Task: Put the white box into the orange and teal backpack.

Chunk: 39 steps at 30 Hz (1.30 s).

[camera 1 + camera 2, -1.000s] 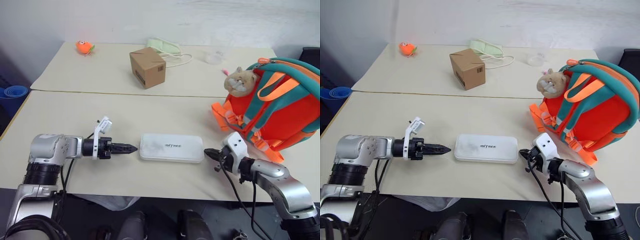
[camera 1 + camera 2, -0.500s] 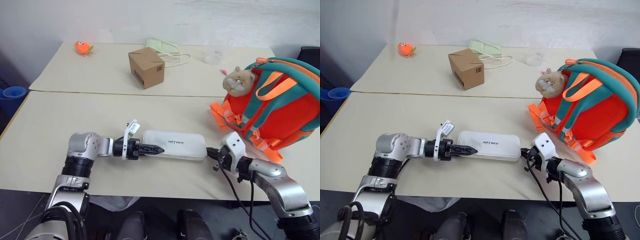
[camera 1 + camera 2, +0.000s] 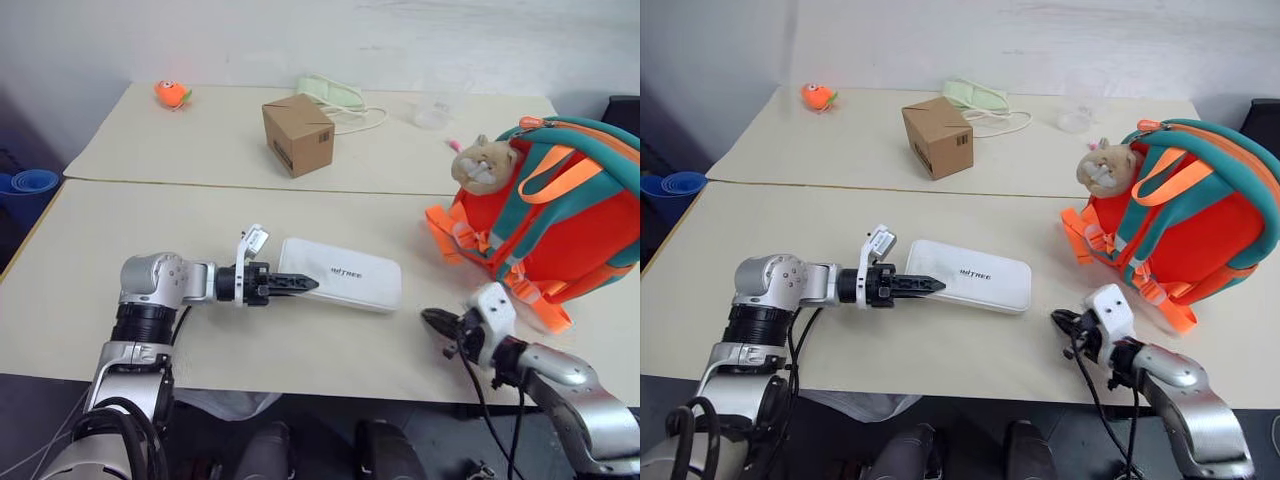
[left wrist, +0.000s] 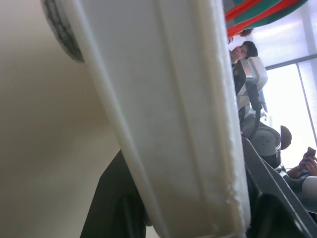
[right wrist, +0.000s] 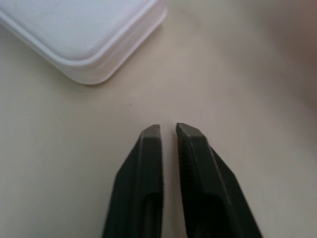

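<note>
The white box (image 3: pixel 345 275) lies flat on the near table, turned slightly askew. My left gripper (image 3: pixel 300 284) points right along the table and is shut on the box's left end. In the left wrist view the box's edge (image 4: pixel 168 114) runs between the two black fingers (image 4: pixel 114 198). My right gripper (image 3: pixel 430 318) hovers near the table's front edge, a short way off the box's right corner (image 5: pixel 84 34). Its fingers (image 5: pixel 148 163) stand open by a narrow gap with nothing between them. The orange and teal backpack (image 3: pixel 570 220) stands upright at the right.
A tan plush hamster (image 3: pixel 483 163) hangs on the backpack's left side. On the far table sit a brown cardboard cube (image 3: pixel 298 134), an orange toy (image 3: pixel 171 93), a pale green cloth with a cord (image 3: pixel 330 93) and a clear cup (image 3: pixel 432 113). Blue cups (image 3: pixel 28 185) stand off the left edge.
My left gripper slid right onto the box's left end and closed on it. The box has turned a little. My right gripper drew back from the box's right end and its fingers parted.
</note>
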Tool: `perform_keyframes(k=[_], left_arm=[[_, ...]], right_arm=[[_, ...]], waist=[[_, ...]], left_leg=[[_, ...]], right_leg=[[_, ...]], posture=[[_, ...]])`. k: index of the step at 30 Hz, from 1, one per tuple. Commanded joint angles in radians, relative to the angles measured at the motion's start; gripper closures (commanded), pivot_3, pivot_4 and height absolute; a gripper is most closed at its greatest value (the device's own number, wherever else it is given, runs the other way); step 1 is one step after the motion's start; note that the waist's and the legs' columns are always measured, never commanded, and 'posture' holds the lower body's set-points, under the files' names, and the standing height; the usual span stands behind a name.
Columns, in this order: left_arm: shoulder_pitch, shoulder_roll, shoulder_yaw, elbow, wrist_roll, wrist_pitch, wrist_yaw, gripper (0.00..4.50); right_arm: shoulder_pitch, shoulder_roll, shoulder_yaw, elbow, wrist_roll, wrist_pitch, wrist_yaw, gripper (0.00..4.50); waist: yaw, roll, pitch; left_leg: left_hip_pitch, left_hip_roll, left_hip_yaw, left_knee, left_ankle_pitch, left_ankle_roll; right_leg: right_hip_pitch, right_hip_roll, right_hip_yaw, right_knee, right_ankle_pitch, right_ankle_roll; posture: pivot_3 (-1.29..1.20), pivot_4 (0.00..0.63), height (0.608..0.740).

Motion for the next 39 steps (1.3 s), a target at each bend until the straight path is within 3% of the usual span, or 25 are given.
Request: perform_keyframes(k=[1, 6, 10, 18, 22, 26, 33, 36, 39], left_arm=[[0.002, 0.023, 0.108, -0.083, -0.082, 0.034, 0.006, 2.95], [0.021, 0.042, 0.21, -0.174, -0.143, 0.084, 0.037, 2.95], [0.022, 0.027, 0.27, -0.221, -0.187, 0.088, 0.066, 2.95], [0.034, 0.021, 0.308, -0.324, -0.256, 0.087, 0.109, 2.95], [0.047, 0.023, 0.33, -0.348, -0.29, 0.076, 0.123, 2.95], [0.073, 0.061, 0.348, -0.357, -0.285, 0.03, 0.132, 2.95], [0.1, 0.104, 0.358, -0.33, -0.273, -0.076, 0.124, 2.95], [0.098, 0.11, 0.349, -0.325, -0.224, -0.189, 0.143, 2.95], [0.042, 0.104, 0.345, -0.347, -0.228, -0.263, 0.152, 2.95]], right_arm=[[0.073, 0.01, -0.225, -0.155, 0.158, 0.067, -0.051, 2.94], [0.048, -0.014, -0.392, -0.158, 0.286, 0.133, -0.126, 1.26], [-0.098, -0.051, -0.328, -0.068, 0.258, 0.143, -0.165, 0.03], [-0.424, 0.018, -0.192, 0.204, 0.167, 0.087, -0.27, 0.0], [-0.479, 0.026, -0.145, 0.288, 0.122, 0.031, -0.236, 0.0], [-0.47, 0.025, -0.127, 0.316, 0.1, -0.036, -0.187, 0.88], [-0.47, 0.013, -0.13, 0.289, 0.138, -0.047, -0.113, 3.31], [-0.454, -0.007, -0.138, 0.239, 0.246, 0.02, -0.022, 4.24], [-0.419, -0.052, -0.16, 0.139, 0.439, 0.127, 0.087, 4.44]], waist=[[-0.002, 0.0, 0.0], [-0.013, 0.0, 0.0], [-0.013, 0.0, 0.0], [-0.013, -0.001, 0.001], [-0.011, -0.001, 0.001], [-0.013, -0.001, 0.001], [-0.015, -0.001, 0.001], [-0.015, -0.001, 0.001], [-0.012, -0.001, 0.001]], left_leg=[[0.0, 0.0, 0.0, 0.0, 0.0, 0.0], [0.002, 0.002, -0.001, -0.001, -0.001, -0.002], [0.002, 0.001, 0.0, -0.001, -0.001, -0.001], [0.0, 0.0, 0.001, -0.001, 0.0, -0.001], [0.0, 0.001, 0.002, -0.002, 0.0, -0.001], [0.0, 0.0, 0.003, -0.002, 0.0, -0.001], [0.001, 0.001, 0.004, -0.002, 0.0, -0.001], [0.001, 0.001, 0.004, -0.002, 0.0, -0.001], [0.001, 0.001, 0.004, -0.002, 0.0, -0.001]], right_leg=[[0.0, 0.0, 0.0, 0.0, 0.0, 0.0], [0.001, 0.0, 0.008, -0.003, 0.0, 0.0], [0.0, 0.001, 0.011, -0.002, 0.0, -0.001], [-0.002, 0.001, 0.011, -0.003, 0.0, -0.001], [-0.003, 0.001, 0.011, 0.0, 0.0, -0.001], [-0.003, 0.002, 0.011, 0.0, 0.0, 0.0], [-0.003, 0.002, 0.011, 0.0, 0.0, 0.0], [-0.003, 0.002, 0.011, 0.0, 0.0, 0.0], [-0.002, 0.002, 0.012, 0.0, 0.0, 0.0]], posture=[[0.0, 0.15, 0.74], [0.0, 0.15, 0.74], [0.0, 0.15, 0.74], [0.0, 0.15, 0.74], [0.0, 0.15, 0.74], [0.0, 0.15, 0.74], [0.0, 0.15, 0.74], [0.0, 0.15, 0.74], [0.0, 0.15, 0.74]])
